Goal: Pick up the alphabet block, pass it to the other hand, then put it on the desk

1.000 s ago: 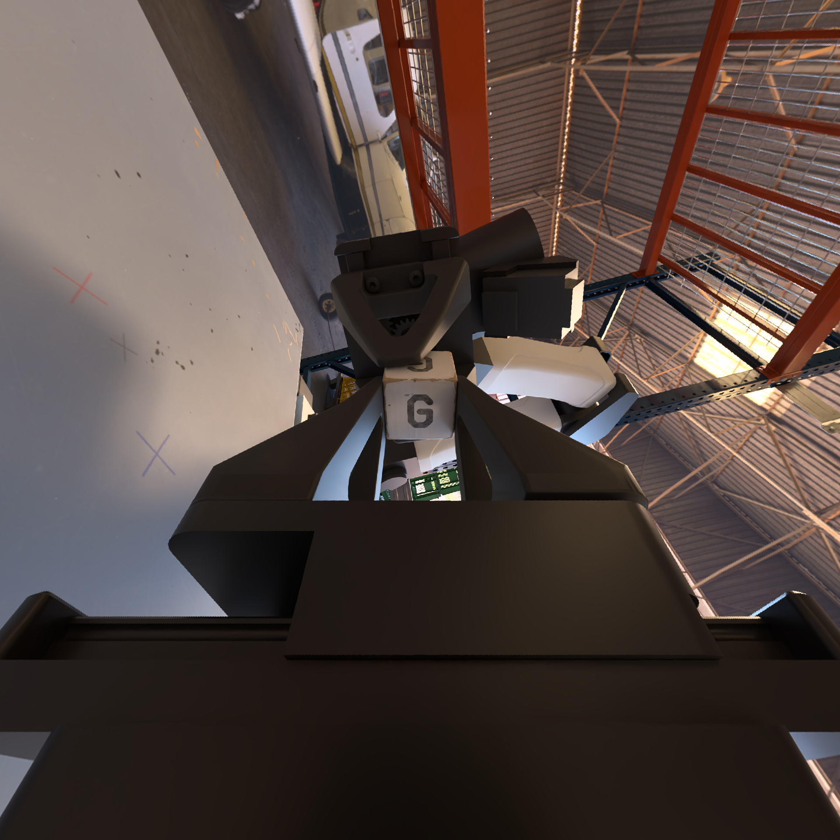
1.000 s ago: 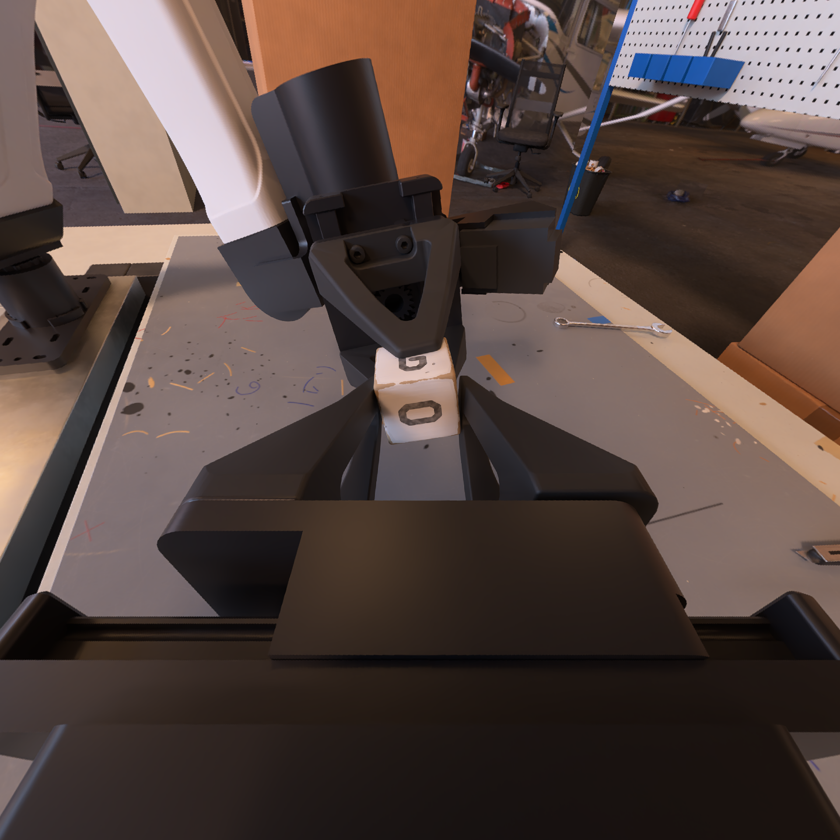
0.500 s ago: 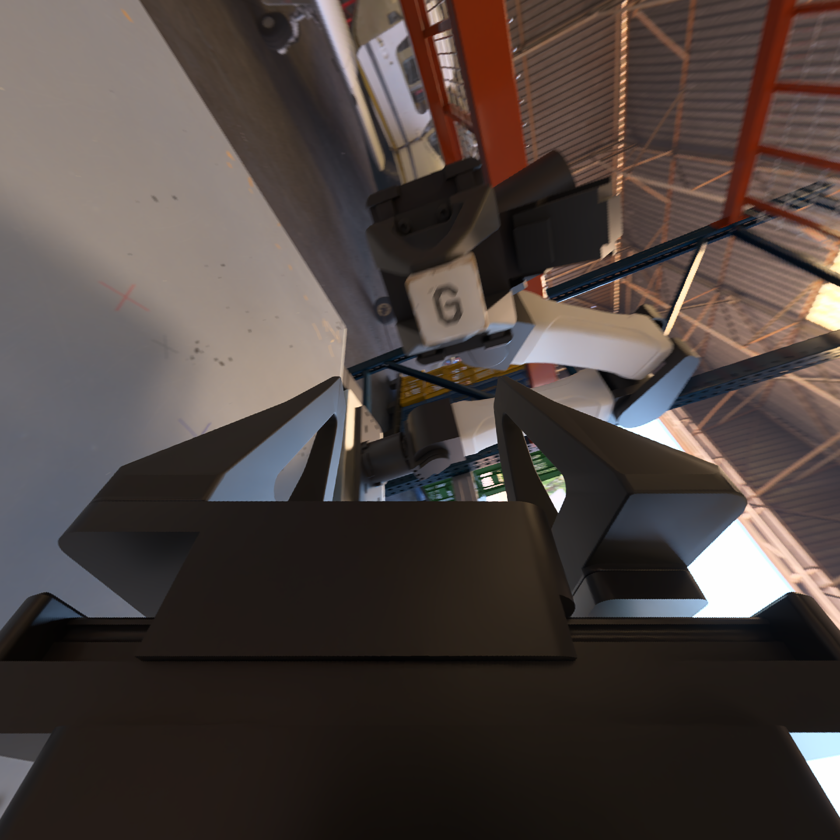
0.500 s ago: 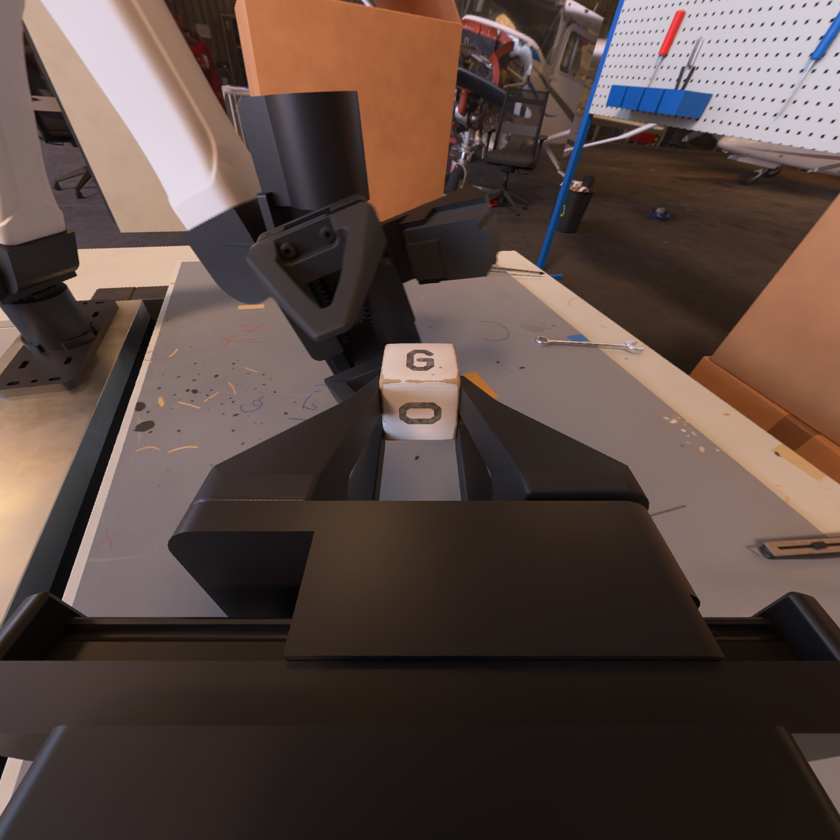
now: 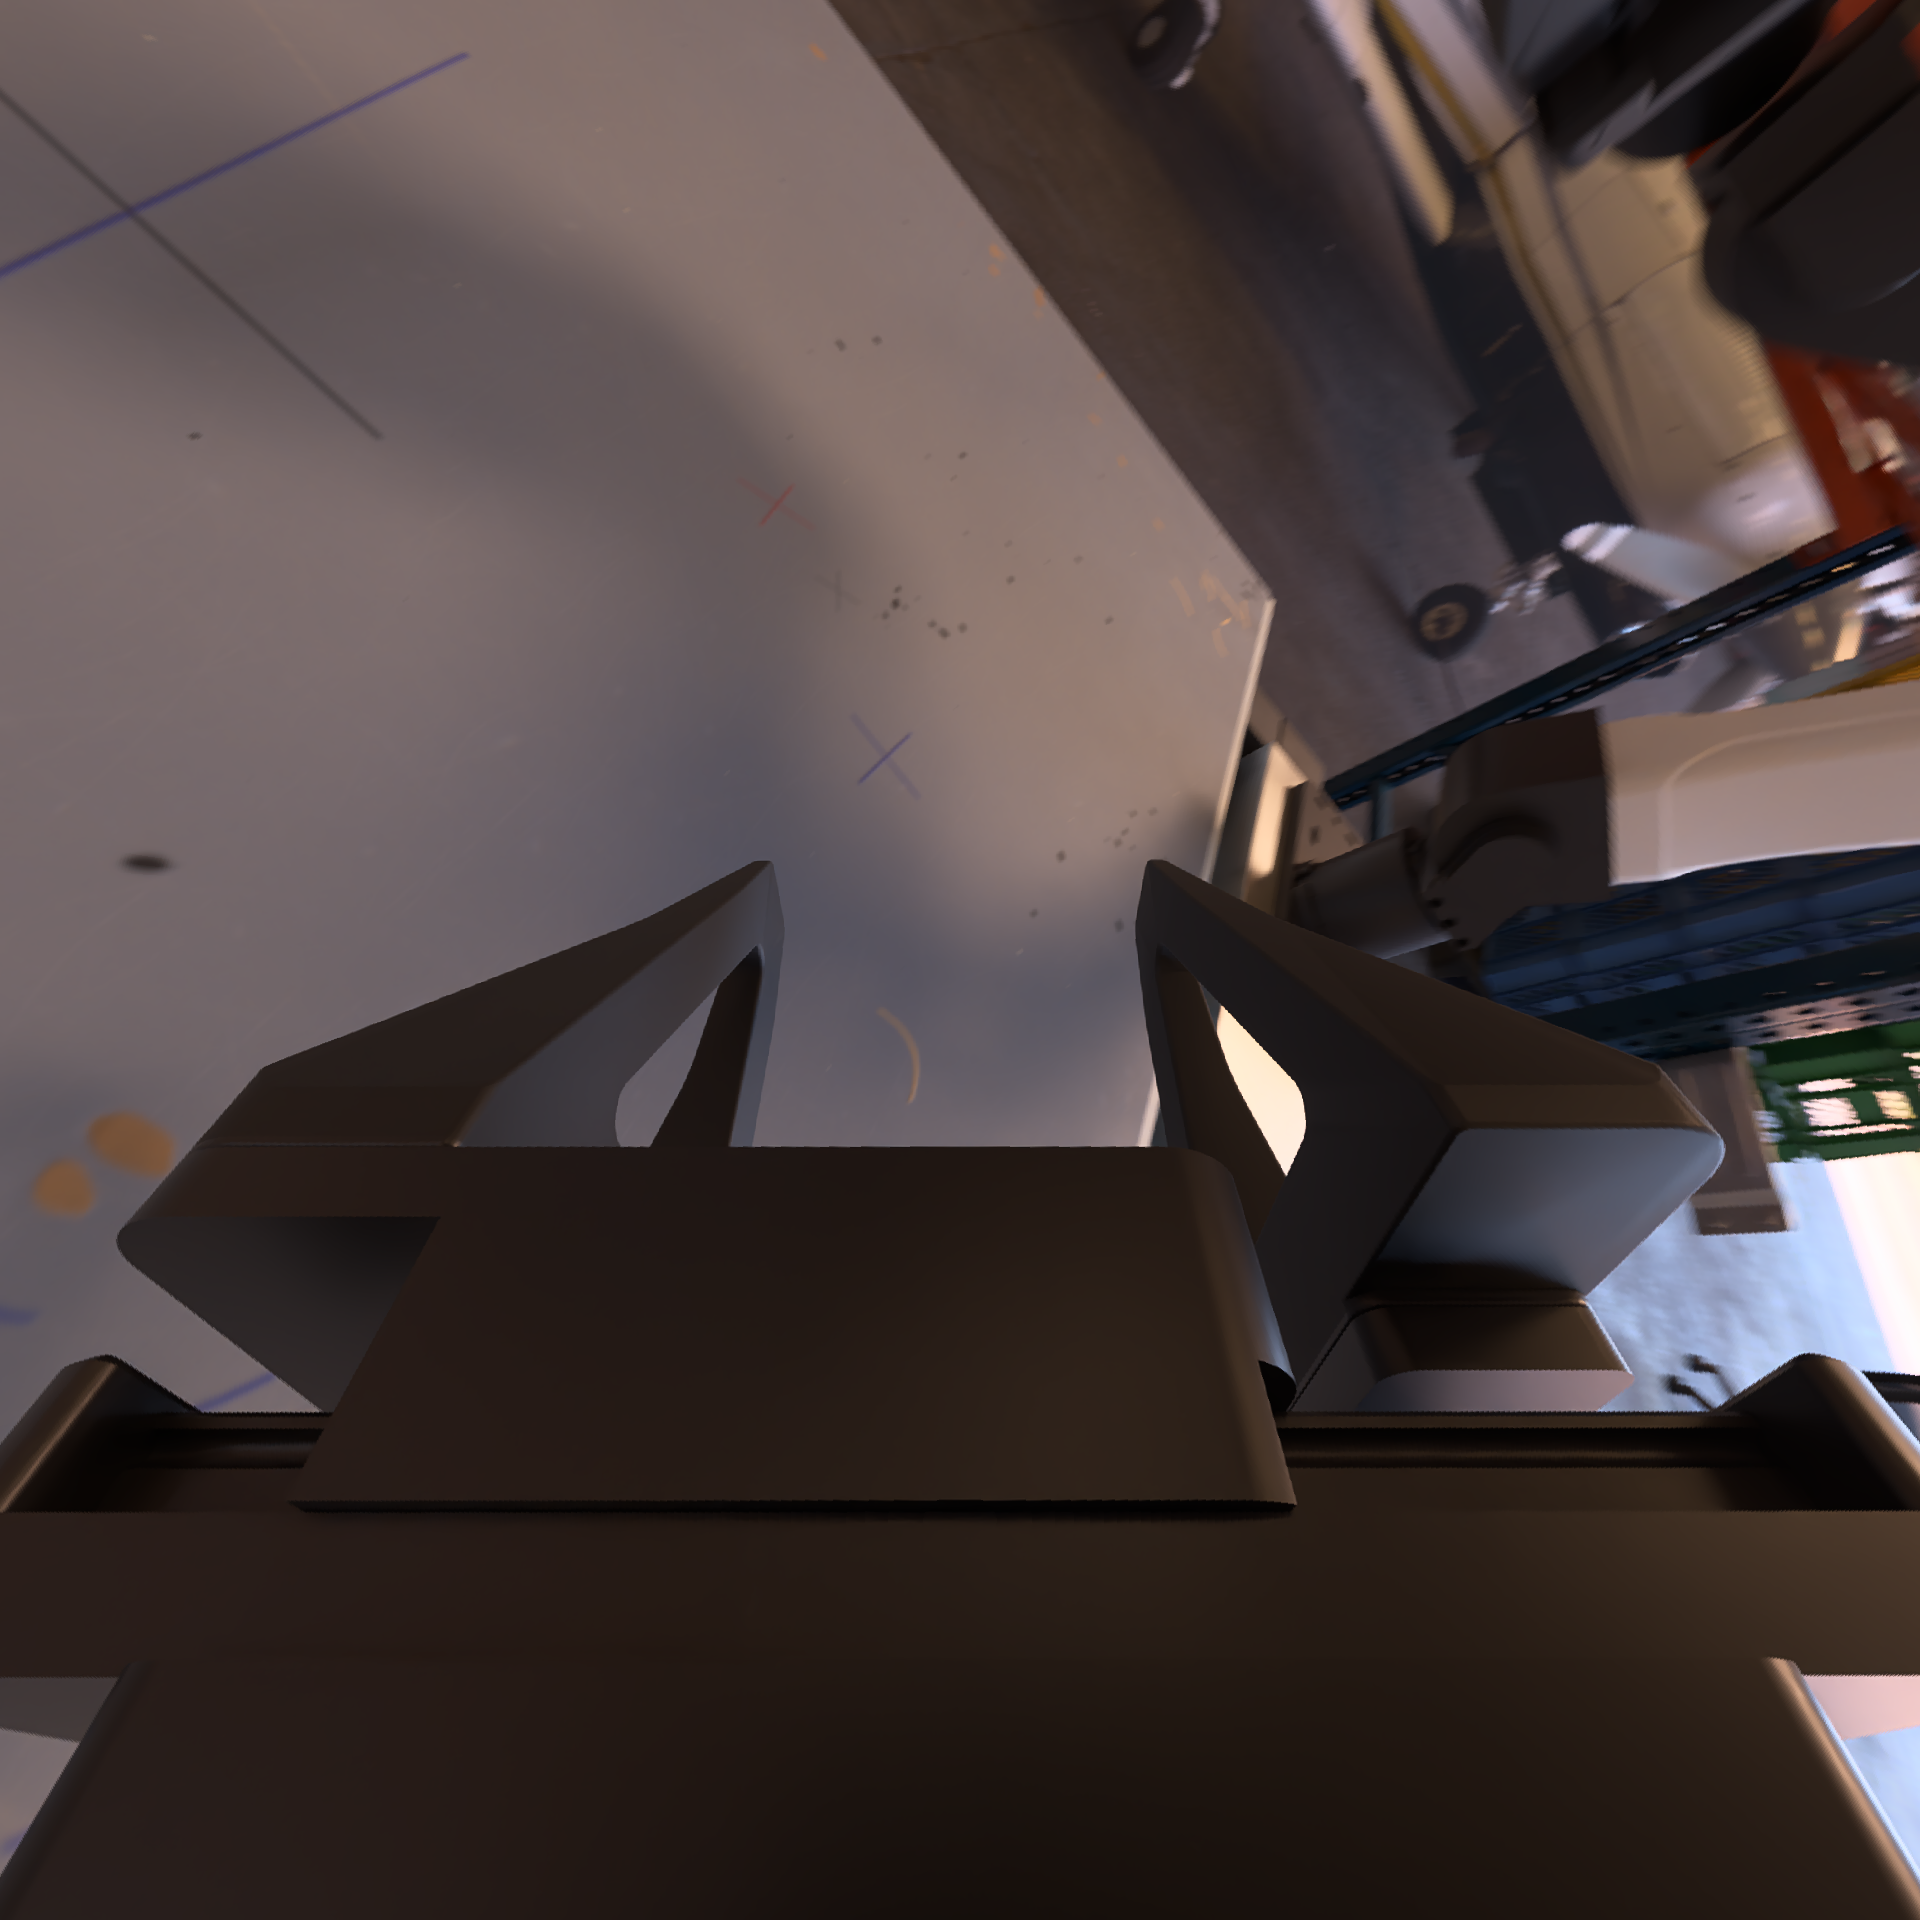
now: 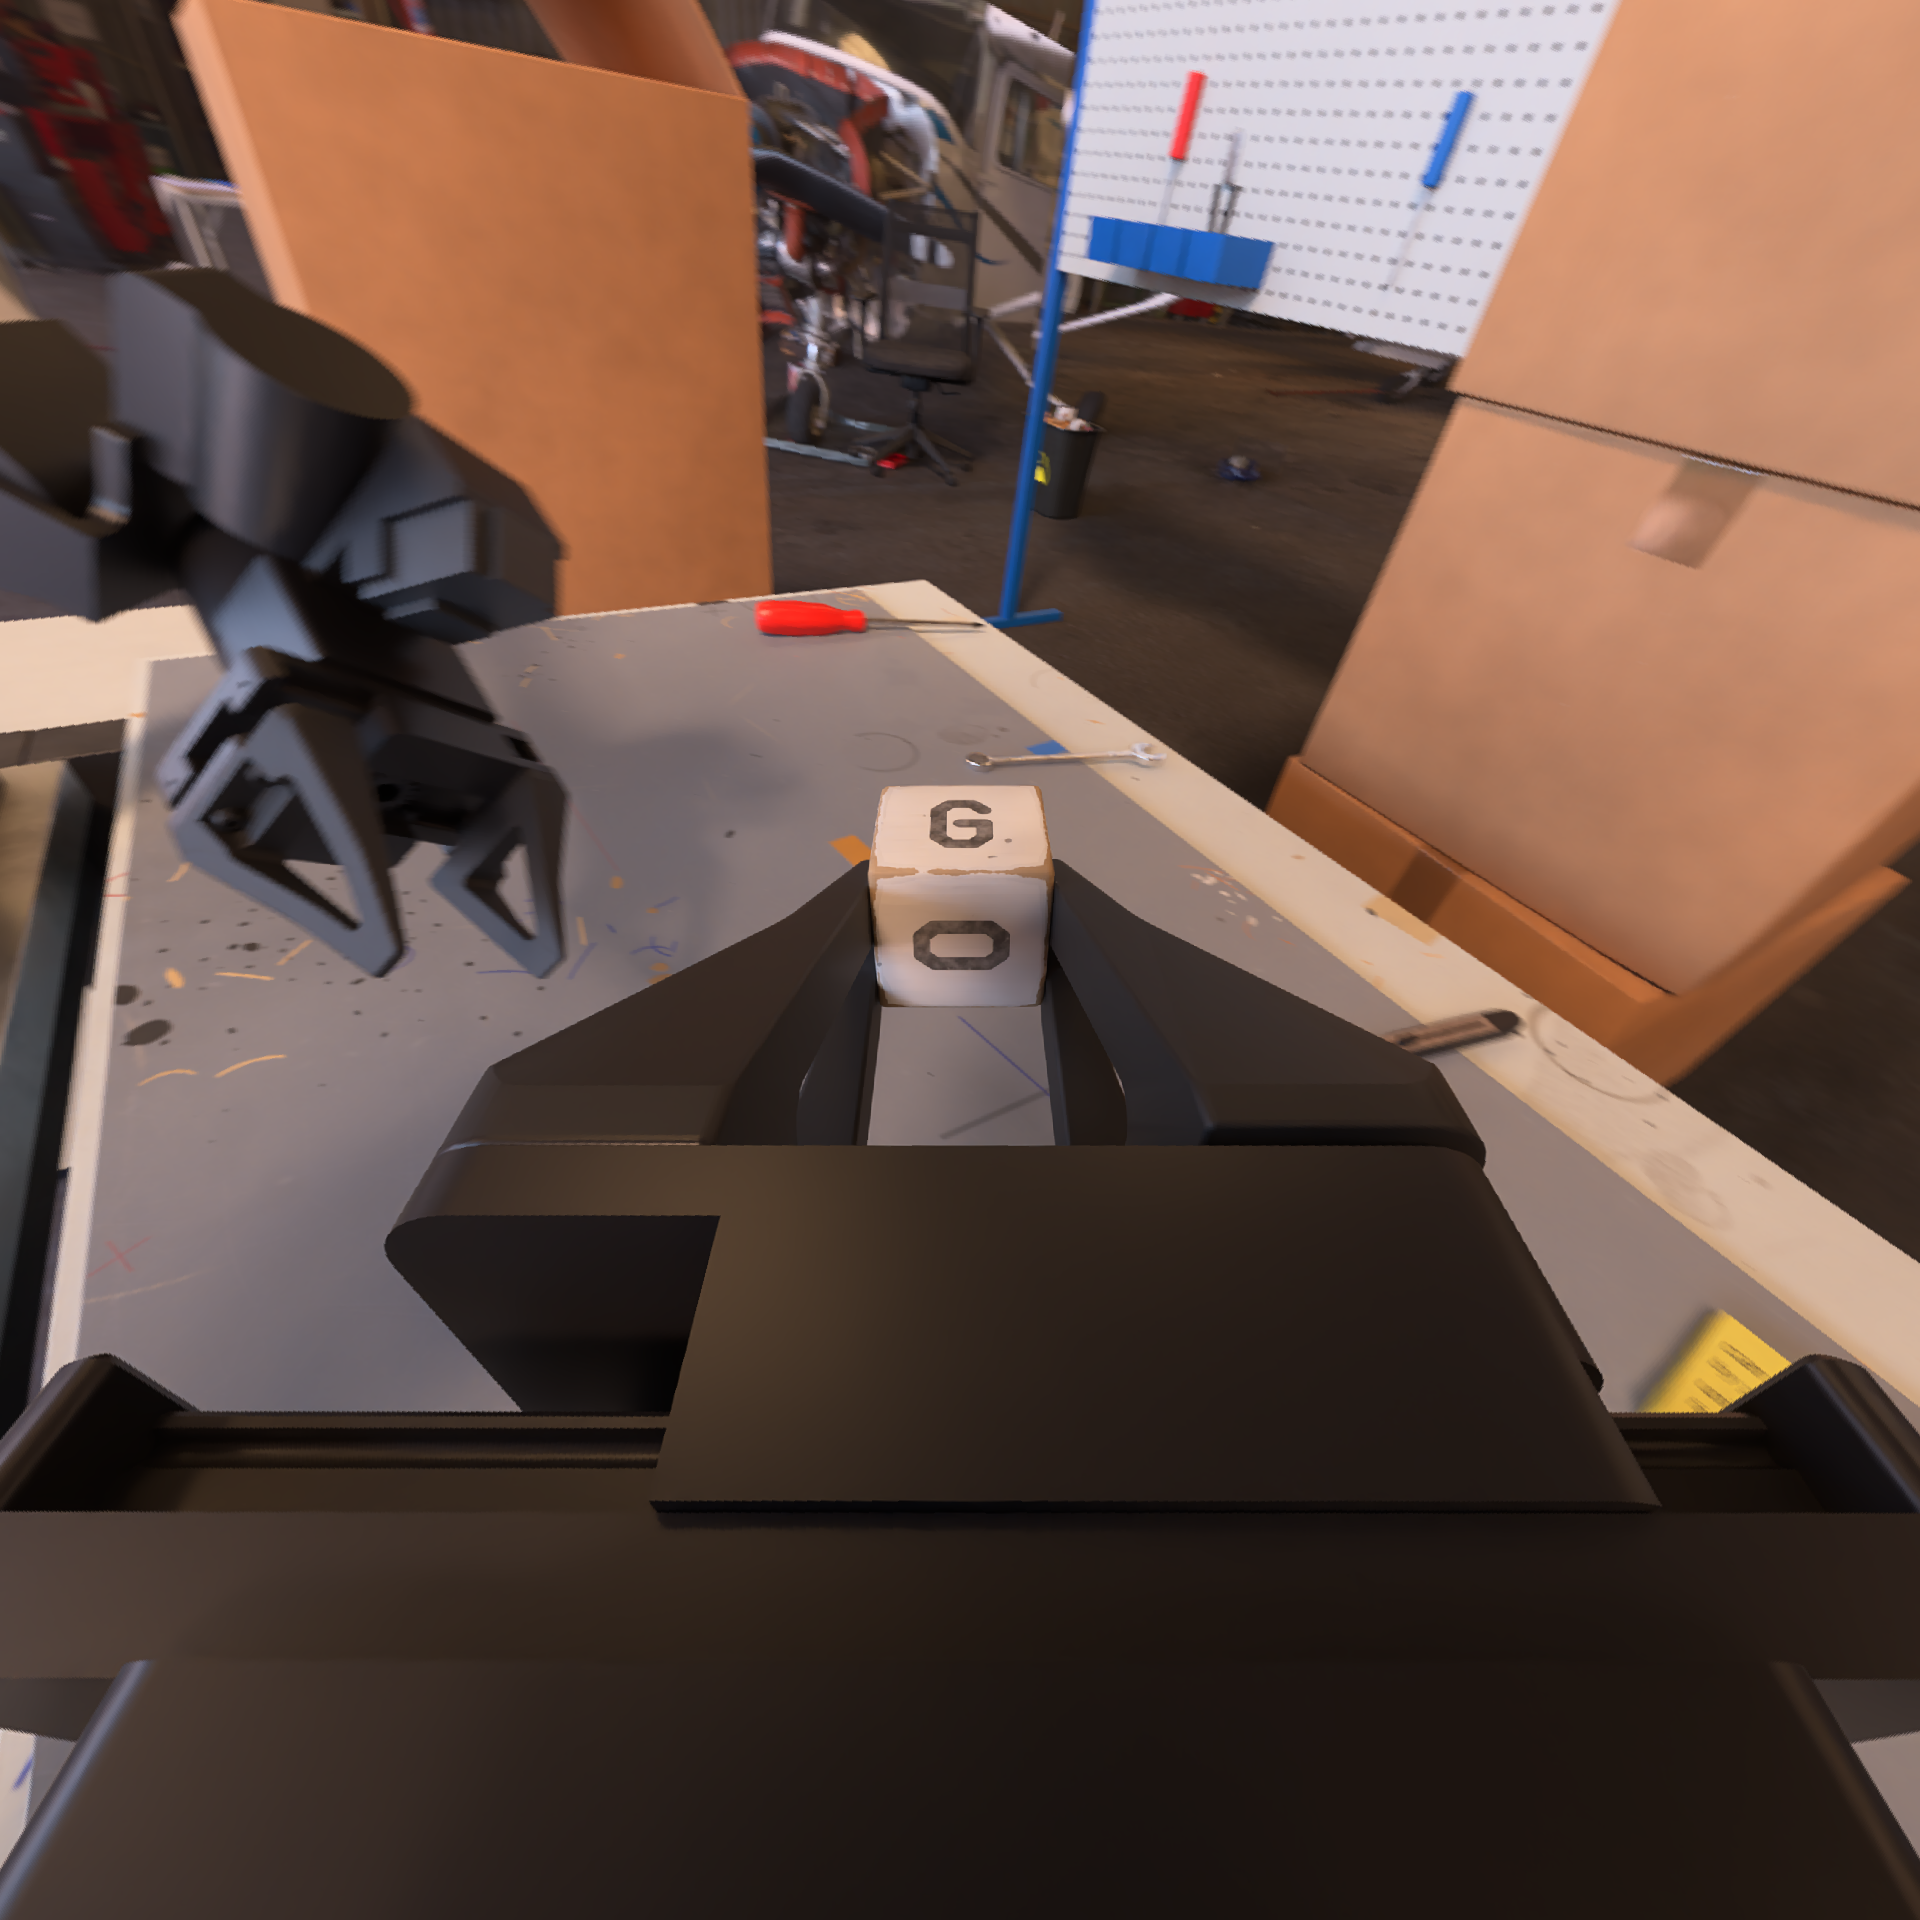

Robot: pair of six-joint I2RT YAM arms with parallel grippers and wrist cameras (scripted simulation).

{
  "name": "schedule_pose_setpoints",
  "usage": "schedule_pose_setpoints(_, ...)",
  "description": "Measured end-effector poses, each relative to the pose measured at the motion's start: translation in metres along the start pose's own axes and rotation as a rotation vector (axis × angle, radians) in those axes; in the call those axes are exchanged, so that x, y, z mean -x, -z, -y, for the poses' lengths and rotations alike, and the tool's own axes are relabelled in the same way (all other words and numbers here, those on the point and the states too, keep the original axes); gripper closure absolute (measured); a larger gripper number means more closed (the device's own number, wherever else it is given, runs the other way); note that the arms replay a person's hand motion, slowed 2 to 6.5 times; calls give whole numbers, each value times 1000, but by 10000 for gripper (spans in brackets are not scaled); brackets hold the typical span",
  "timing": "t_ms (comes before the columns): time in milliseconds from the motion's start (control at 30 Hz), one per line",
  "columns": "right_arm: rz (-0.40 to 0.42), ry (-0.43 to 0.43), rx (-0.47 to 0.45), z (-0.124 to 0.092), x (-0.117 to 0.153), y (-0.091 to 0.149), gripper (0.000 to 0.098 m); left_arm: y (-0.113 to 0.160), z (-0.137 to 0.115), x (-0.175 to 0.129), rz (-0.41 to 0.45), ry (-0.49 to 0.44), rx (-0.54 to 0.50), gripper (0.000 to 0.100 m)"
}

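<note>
My right gripper (image 6: pixel 961 914) is shut on the white alphabet block (image 6: pixel 958 899), a cube with black letters on its faces, and holds it above the grey desk (image 6: pixel 675 748). My left gripper (image 5: pixel 956 894) is open and empty, its two black fingers spread over the desk surface (image 5: pixel 520 520). It also shows in the right wrist view (image 6: pixel 457 940), off to the left of the block and apart from it, pointing down at the desk. The block does not show in the left wrist view.
A red screwdriver (image 6: pixel 821 619) lies at the desk's far edge and a small wrench (image 6: pixel 1060 758) beyond the block. A dark tool (image 6: pixel 1455 1031) lies at the right edge. Cardboard boxes (image 6: pixel 1662 520) stand right of the desk, a cardboard panel (image 6: pixel 499 343) behind it.
My left gripper opened, let go of the block and swung away to the left and down toward the desk. My right gripper stays shut on the block and has drawn back with it.
</note>
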State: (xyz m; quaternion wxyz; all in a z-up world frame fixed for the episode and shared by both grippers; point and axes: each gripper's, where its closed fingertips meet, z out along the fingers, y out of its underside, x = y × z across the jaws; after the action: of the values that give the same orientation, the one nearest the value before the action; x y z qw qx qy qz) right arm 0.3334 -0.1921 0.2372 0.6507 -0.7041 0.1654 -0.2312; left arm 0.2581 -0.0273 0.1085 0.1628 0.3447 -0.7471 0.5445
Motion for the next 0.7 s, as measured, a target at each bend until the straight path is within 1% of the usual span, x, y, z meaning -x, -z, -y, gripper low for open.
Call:
schedule_pose_setpoints(200,-156,6,44,9,-38,40,728,16,-30,6,141,-132,-10,424)
schedule_pose_setpoints(367,-279,-25,70,12,-67,75,728,28,-47,8,231,-213,-33,428)
schedule_pose_setpoints(533,-383,-56,111,11,-89,105,728,35,-58,8,286,-263,-47,437)
schedule_pose_setpoints(700,-497,-69,172,4,-108,129,728,38,-62,7,309,-280,-52,447)
